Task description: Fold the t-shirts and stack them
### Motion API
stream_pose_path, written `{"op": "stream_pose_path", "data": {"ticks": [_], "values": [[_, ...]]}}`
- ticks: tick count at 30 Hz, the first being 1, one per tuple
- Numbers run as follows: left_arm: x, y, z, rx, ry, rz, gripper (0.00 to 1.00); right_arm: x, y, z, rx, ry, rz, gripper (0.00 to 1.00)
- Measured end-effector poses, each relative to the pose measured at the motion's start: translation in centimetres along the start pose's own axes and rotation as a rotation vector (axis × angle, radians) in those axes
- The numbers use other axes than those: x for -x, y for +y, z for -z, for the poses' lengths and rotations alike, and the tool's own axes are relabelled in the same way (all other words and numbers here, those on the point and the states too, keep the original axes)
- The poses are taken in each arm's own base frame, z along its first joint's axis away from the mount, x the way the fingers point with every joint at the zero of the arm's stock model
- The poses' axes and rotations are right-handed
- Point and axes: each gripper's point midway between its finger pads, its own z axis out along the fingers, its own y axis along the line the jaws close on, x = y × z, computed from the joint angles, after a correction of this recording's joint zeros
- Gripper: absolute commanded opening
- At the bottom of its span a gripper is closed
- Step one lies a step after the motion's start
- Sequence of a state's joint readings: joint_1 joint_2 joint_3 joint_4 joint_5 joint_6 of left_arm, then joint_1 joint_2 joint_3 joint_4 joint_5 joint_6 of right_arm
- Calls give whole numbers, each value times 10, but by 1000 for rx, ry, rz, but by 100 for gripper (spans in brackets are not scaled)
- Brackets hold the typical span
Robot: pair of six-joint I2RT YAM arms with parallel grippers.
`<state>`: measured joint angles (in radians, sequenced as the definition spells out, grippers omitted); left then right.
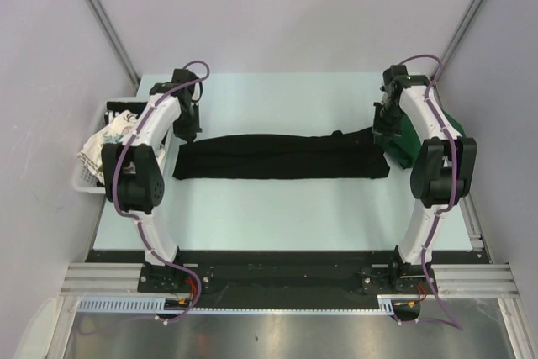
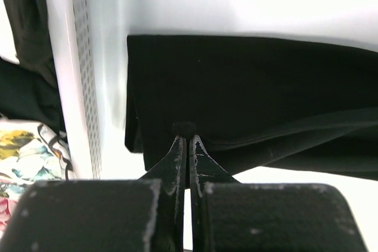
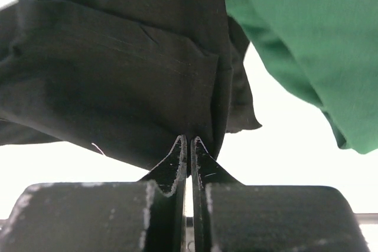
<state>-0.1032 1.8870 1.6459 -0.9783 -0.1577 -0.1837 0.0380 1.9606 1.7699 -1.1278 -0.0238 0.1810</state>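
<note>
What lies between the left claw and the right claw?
The black shirt, a long folded strip, runs from the left claw to the right claw; seen in the top view.

The right arm (image 1: 437,166) hides much of the green shirt (image 1: 406,145), the left arm (image 1: 139,166) half the basket (image 1: 84,184)

Top view: high and behind, angled down over the whole table (image 1: 277,208) — far off. Left wrist view: pressed close over the left end of the black shirt (image 2: 248,87), basket (image 2: 65,75) at left. Right wrist view: equally near, at that shirt's right end, green shirt (image 3: 307,39) alongside. Shared across all three — the black shirt.
</note>
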Motion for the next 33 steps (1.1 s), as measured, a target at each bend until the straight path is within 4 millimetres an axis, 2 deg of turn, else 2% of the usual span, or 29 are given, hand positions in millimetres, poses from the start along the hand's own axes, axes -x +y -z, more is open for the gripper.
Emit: {"op": "stream_pose_path", "data": {"ticks": [9, 18, 25, 33], "values": [[-29, 9, 0, 35, 60, -12, 0, -36, -9, -6, -17, 83, -10, 0], [-53, 18, -2, 71, 105, -20, 0, -61, -14, -17, -32, 162, -17, 0], [-64, 22, -7, 99, 132, -13, 0, -73, -17, -22, -41, 200, -19, 0], [-65, 25, -7, 122, 131, -3, 1, -77, -19, -32, -55, 236, -19, 0]]}}
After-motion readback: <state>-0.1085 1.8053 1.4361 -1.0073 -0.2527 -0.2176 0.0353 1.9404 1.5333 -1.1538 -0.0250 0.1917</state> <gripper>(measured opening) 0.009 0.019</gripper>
